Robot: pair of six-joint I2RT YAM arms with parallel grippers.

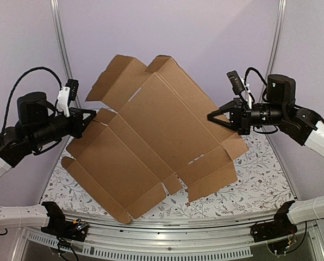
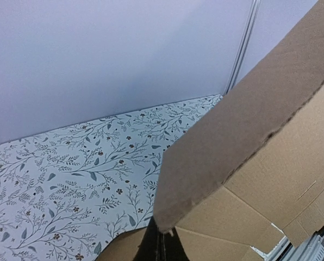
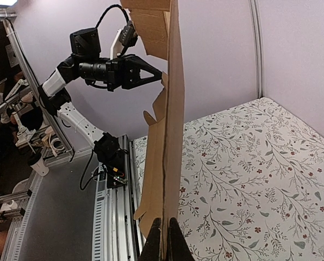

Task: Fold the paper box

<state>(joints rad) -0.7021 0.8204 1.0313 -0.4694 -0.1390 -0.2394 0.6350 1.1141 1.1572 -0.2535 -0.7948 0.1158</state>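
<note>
The paper box (image 1: 156,136) is an unfolded brown cardboard sheet with flaps, held up off the table and tilted. My left gripper (image 1: 94,117) is shut on a flap at the sheet's left edge. My right gripper (image 1: 210,116) is shut on its right edge. In the left wrist view the dark fingertips (image 2: 154,247) pinch the cardboard (image 2: 249,163), which fills the right side. In the right wrist view the gripper (image 3: 164,242) clamps the sheet (image 3: 170,136) seen edge-on, rising straight up; the left gripper (image 3: 151,73) holds the far edge.
A floral tablecloth (image 1: 260,179) covers the table below the sheet. A metal rail (image 1: 178,236) runs along the near edge with both arm bases on it. Lilac walls and upright posts (image 1: 61,38) close the back and sides.
</note>
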